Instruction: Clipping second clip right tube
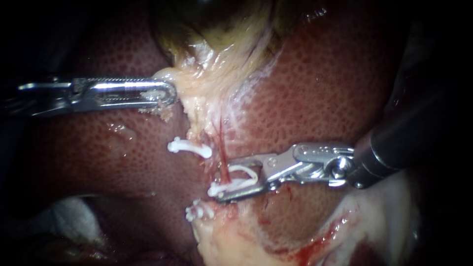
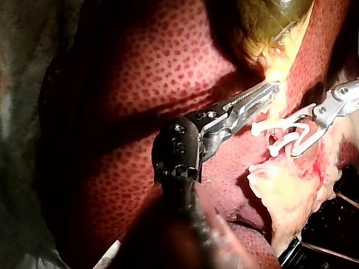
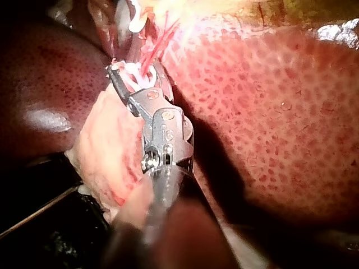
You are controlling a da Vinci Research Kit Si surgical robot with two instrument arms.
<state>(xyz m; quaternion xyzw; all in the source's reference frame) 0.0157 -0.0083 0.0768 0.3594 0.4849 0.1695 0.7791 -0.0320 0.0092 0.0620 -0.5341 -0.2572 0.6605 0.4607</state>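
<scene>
Noting hazards, largest item first: liver (image 1: 320,98) fills the field, gallbladder (image 1: 217,19) at 12 o'clock. Left instrument (image 1: 167,93), in from 9 o'clock, has its jaws closed on pale tissue (image 1: 197,93) just below the gallbladder. Right instrument (image 1: 225,180), in from 3 o'clock, grips a loaded clip (image 1: 234,186) between part-open jaws, just 6 o'clock of centre, with the clip legs straddling the right tube (image 1: 224,157), a thin red strand. One set clip sits at its 10 o'clock (image 1: 189,148) and a cluster of at least two at its 7 o'clock (image 1: 199,211). Likely failures: closing before the tube is seated deep, giving a partial bite; the clip tip catching neighbouring fat; the left hold slipping and slackening the strand; sideways drag tearing it.
</scene>
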